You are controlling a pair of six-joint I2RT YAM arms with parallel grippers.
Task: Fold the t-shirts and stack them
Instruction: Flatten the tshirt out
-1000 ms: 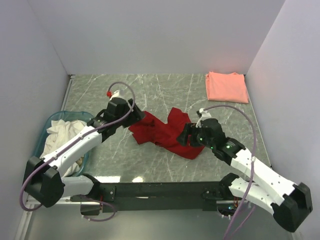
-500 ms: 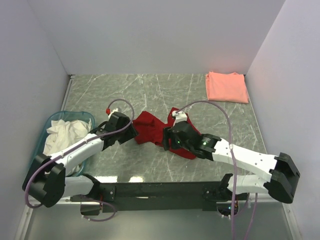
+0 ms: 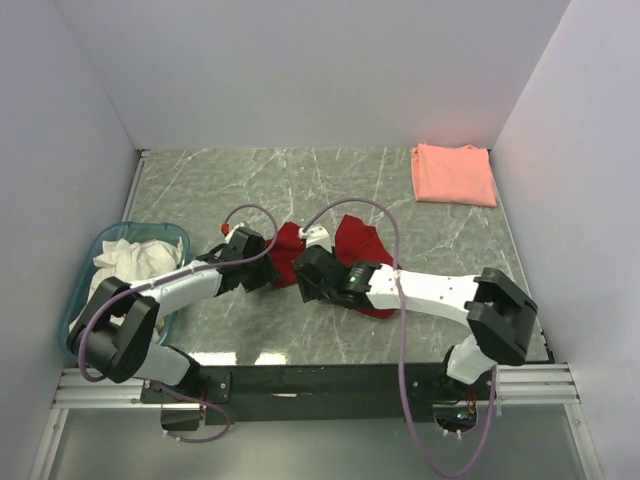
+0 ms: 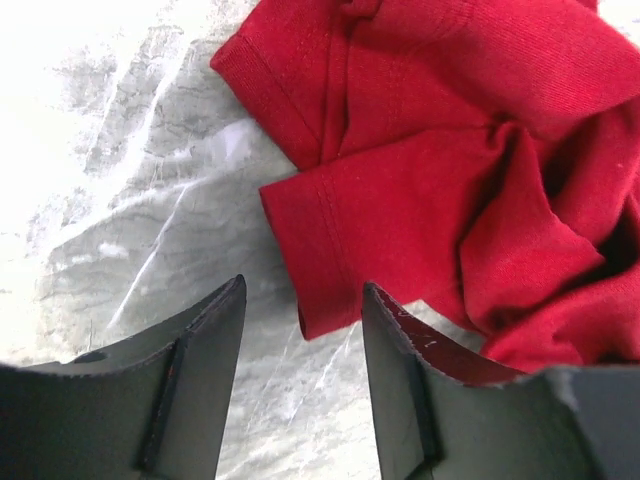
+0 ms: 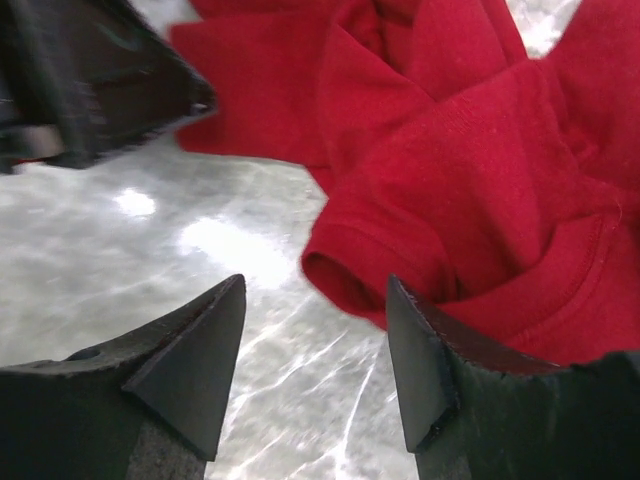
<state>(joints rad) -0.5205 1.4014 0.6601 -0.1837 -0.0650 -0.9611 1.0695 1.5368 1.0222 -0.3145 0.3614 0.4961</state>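
The deep red t-shirt (image 3: 352, 258) lies crumpled mid-table. My left gripper (image 3: 270, 272) has come in low at its left edge. In the left wrist view the gripper (image 4: 303, 300) is open, and a sleeve hem of the red t-shirt (image 4: 400, 210) reaches just between the fingertips. My right gripper (image 3: 300, 276) faces it from the right. It (image 5: 315, 290) is open too, with a rolled fold of the red t-shirt (image 5: 450, 190) at its tips. The salmon-pink t-shirt (image 3: 454, 174) lies folded at the far right corner.
A teal basket (image 3: 92, 246) holding white cloth stands at the left edge, beside the left arm. The left gripper's dark body (image 5: 90, 90) shows close in front of the right one. Grey walls close in the marbled table (image 3: 220, 190) on three sides.
Both arms have swung inward and down to the red shirt's near-left edge, the right arm reaching far left across it. Both sets of jaws have narrowed.
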